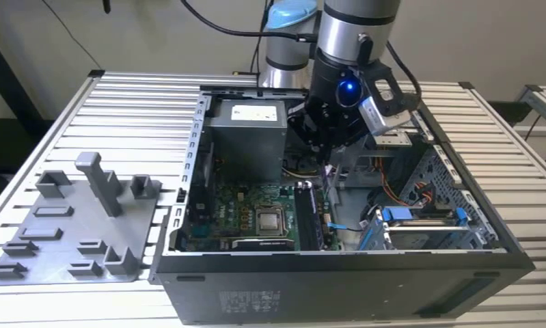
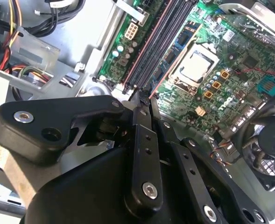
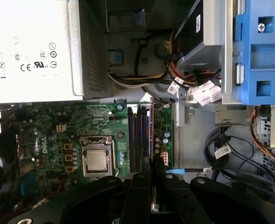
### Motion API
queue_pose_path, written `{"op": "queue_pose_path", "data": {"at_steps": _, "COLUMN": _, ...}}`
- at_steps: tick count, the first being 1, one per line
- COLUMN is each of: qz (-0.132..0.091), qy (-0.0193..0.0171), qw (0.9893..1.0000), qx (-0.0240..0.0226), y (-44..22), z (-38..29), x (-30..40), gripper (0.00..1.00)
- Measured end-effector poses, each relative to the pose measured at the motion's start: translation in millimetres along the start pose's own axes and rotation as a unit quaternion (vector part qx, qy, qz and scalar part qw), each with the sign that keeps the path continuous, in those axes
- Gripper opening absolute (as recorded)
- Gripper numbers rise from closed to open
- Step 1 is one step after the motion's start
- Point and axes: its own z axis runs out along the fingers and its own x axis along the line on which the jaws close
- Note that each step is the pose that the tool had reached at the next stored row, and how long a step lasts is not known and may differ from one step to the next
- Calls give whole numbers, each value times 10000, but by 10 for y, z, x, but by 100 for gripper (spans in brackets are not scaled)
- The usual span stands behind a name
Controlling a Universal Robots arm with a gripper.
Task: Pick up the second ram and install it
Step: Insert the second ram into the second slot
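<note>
Green circuit board covers part of the floor of the open computer case (image 1: 346, 260), which lies on a slatted metal worktop (image 1: 136, 109). The arm reaches down into the case, its gripper (image 3: 151, 163) hanging right over the row of memory slots (image 3: 139, 135) beside the processor socket (image 3: 96, 160). In both wrist views the two black fingers (image 2: 144, 116) are drawn close together with a thin edge between their tips — the second ram (image 2: 151, 91), seen almost edge-on, so the fingers appear clenched on it, though the contact itself is hard to make out. Its lower edge sits at or just above one slot; whether it is seated I cannot tell. A silver power supply (image 1: 245, 130) stands near the gripper. On the exterior view's left, right beside the case, rests a grey holder plate (image 1: 72, 232) with upright posts.
</note>
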Motion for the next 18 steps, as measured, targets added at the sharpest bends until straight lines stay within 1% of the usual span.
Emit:
{"op": "queue_pose_path", "data": {"at_steps": 5, "qz": -1, "qy": 0, "qw": 10000, "qx": 26, "y": 0, "z": 43, "x": 0, "gripper": 14}}
{"op": "queue_pose_path", "data": {"at_steps": 8, "qz": -2, "qy": -1, "qw": 10000, "qx": 43, "y": -1, "z": 80, "x": 1, "gripper": 14}}
{"op": "queue_pose_path", "data": {"at_steps": 10, "qz": -3, "qy": -2, "qw": 10000, "qx": 59, "y": -2, "z": 104, "x": 1, "gripper": 14}}
{"op": "queue_pose_path", "data": {"at_steps": 13, "qz": -4, "qy": -5, "qw": 9999, "qx": 102, "y": -4, "z": 137, "x": 1, "gripper": 14}}
{"op": "queue_pose_path", "data": {"at_steps": 17, "qz": -4, "qy": -5, "qw": 9999, "qx": 125, "y": -28, "z": 168, "x": 1, "gripper": 14}}
{"op": "queue_pose_path", "data": {"at_steps": 18, "qz": -6, "qy": -19, "qw": 9999, "qx": 124, "y": -40, "z": 169, "x": 6, "gripper": 14}}
